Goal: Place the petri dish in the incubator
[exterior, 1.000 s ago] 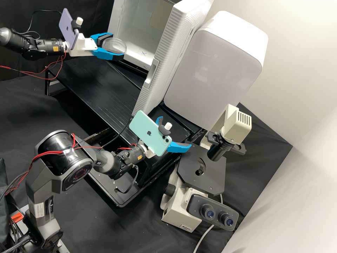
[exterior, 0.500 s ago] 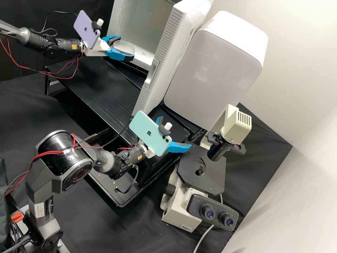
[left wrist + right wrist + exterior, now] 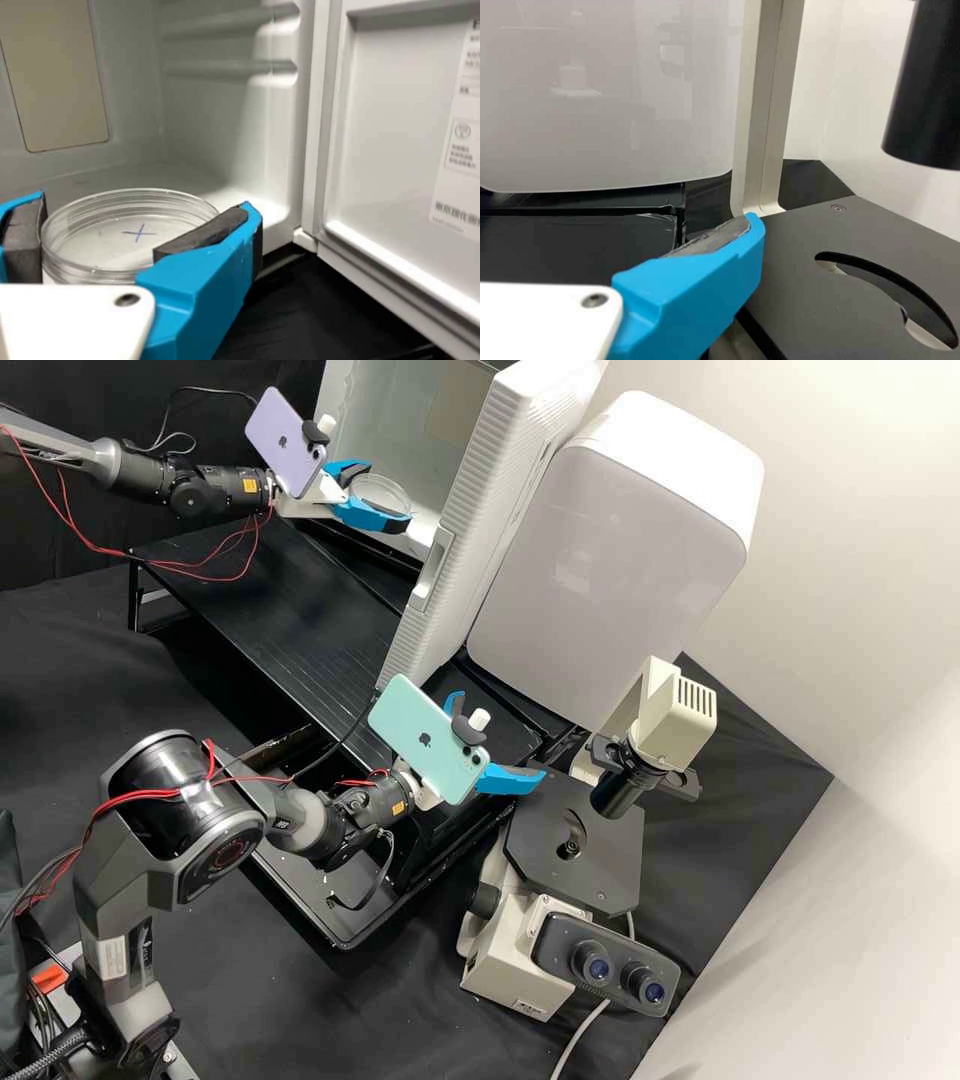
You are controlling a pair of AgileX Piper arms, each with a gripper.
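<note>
A clear petri dish (image 3: 383,490) with a blue cross seen through it (image 3: 127,232) sits between the blue fingers of my left gripper (image 3: 378,498), which is shut on it (image 3: 135,217). The dish hangs at the mouth of the white incubator (image 3: 385,420), just above its floor (image 3: 187,180), with the open ribbed door (image 3: 480,510) beside it. My right gripper (image 3: 505,760) is open and holds nothing. It stands at the near edge of the microscope stage (image 3: 840,285), one blue finger (image 3: 705,277) showing in its wrist view.
A black shelf (image 3: 290,620) runs from the incubator toward the near arm. A large white housing (image 3: 620,550) stands right of the door. The white microscope (image 3: 540,950) with a black stage (image 3: 575,850) sits in front; its dark lens barrel (image 3: 930,82) hangs above the stage.
My left arm has carried the petri dish to the right, up to the incubator opening. The right arm has stayed put.
</note>
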